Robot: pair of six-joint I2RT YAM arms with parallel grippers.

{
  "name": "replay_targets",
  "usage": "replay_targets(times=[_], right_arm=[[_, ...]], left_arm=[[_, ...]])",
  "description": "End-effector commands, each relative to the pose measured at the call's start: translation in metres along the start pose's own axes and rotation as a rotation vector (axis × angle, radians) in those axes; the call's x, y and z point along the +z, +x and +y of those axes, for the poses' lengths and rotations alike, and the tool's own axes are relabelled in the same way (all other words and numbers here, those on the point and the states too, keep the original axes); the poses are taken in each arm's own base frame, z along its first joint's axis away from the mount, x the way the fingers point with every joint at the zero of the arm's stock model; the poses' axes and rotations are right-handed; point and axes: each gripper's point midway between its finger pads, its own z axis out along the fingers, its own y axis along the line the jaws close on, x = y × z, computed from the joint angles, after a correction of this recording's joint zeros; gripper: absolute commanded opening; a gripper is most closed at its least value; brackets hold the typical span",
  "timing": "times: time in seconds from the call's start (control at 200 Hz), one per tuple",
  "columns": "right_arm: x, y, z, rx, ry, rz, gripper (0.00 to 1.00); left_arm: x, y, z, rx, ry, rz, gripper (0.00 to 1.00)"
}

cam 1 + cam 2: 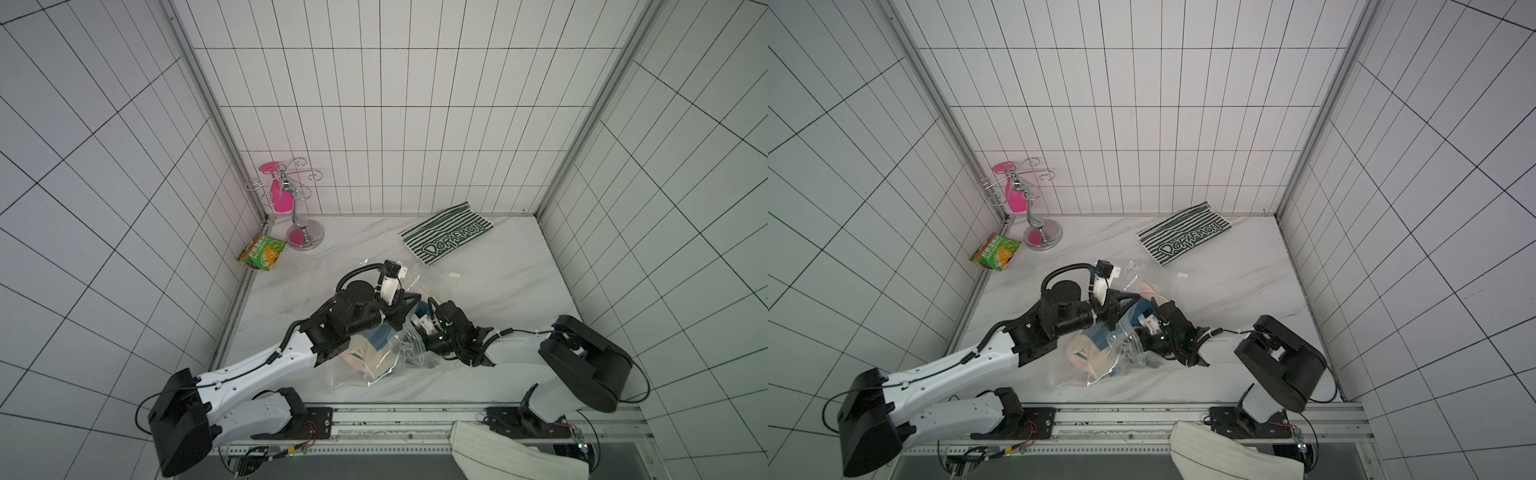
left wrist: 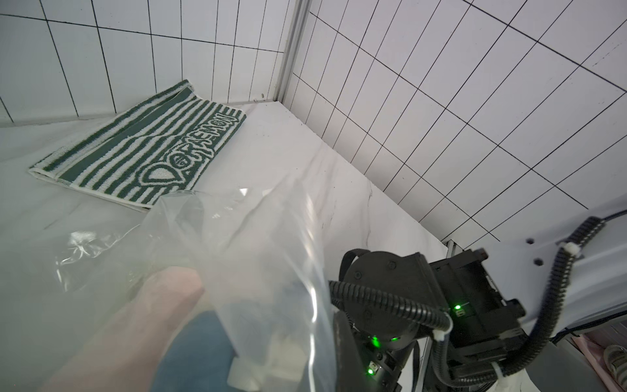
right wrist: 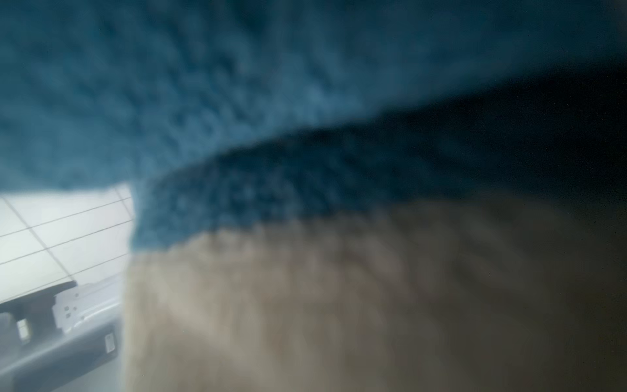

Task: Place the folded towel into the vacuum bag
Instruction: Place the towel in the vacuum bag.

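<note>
The vacuum bag (image 1: 357, 376) (image 1: 1071, 374) lies crumpled mid-table, clear and crinkly. Inside it sits the folded towel (image 1: 376, 353) (image 1: 1096, 353), blue, cream and pink. My left gripper (image 1: 397, 322) (image 1: 1113, 318) is shut on the bag's raised edge; in the left wrist view the plastic (image 2: 258, 244) rises in front of the lens with the towel (image 2: 190, 353) behind it. My right gripper (image 1: 422, 326) (image 1: 1144, 318) reaches into the bag's mouth against the towel, its fingertips hidden. The right wrist view is filled by blurred blue and cream towel (image 3: 237, 101).
A green-striped towel (image 1: 446, 237) lies flat at the back right. A green snack packet (image 1: 262, 251) leans on the left wall beside a chrome stand (image 1: 299, 216) holding a pink piece. A white cloth (image 1: 498, 453) hangs over the front rail. Tiled walls enclose three sides.
</note>
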Motion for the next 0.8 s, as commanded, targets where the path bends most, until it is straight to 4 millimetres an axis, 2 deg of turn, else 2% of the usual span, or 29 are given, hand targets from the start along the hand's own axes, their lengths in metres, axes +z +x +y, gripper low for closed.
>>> replay_targets(times=[0.0,0.065,0.15,0.22,0.265,0.405,0.555,0.605,0.66,0.71,0.795], right_arm=[[-0.033,0.007,-0.016,0.009,0.170,-0.016,0.78],[-0.054,-0.001,-0.014,0.015,0.199,-0.073,0.78],[-0.085,-0.015,-0.030,0.070,0.256,-0.170,0.76],[-0.110,-0.035,-0.042,0.119,0.256,-0.267,0.74],[-0.121,-0.049,-0.042,0.124,0.233,-0.327,0.73],[-0.128,-0.085,-0.021,0.109,0.126,-0.436,0.73],[-0.130,-0.116,-0.036,0.172,0.122,-0.568,0.73],[-0.126,-0.118,-0.043,0.191,0.147,-0.560,0.73],[-0.126,-0.114,-0.060,0.225,0.221,-0.558,0.74],[-0.130,-0.108,-0.072,0.241,0.274,-0.570,0.74],[-0.141,-0.100,-0.080,0.216,0.337,-0.597,0.76]], left_arm=[[-0.007,-0.020,-0.002,0.027,-0.007,-0.084,0.00],[-0.007,-0.023,-0.004,0.028,0.000,-0.089,0.00],[-0.009,-0.030,-0.009,0.034,0.018,-0.097,0.00],[-0.010,-0.032,-0.014,0.028,0.038,-0.096,0.00],[-0.009,-0.031,-0.018,0.020,0.061,-0.087,0.00],[-0.005,-0.020,-0.022,-0.010,0.094,-0.041,0.00],[0.000,-0.013,-0.022,-0.023,0.098,-0.024,0.00],[0.001,-0.013,-0.024,-0.025,0.101,-0.023,0.00],[0.002,-0.013,-0.026,-0.023,0.106,-0.022,0.00],[0.002,-0.014,-0.026,-0.021,0.105,-0.024,0.00],[0.002,-0.015,-0.026,-0.021,0.104,-0.025,0.00]])
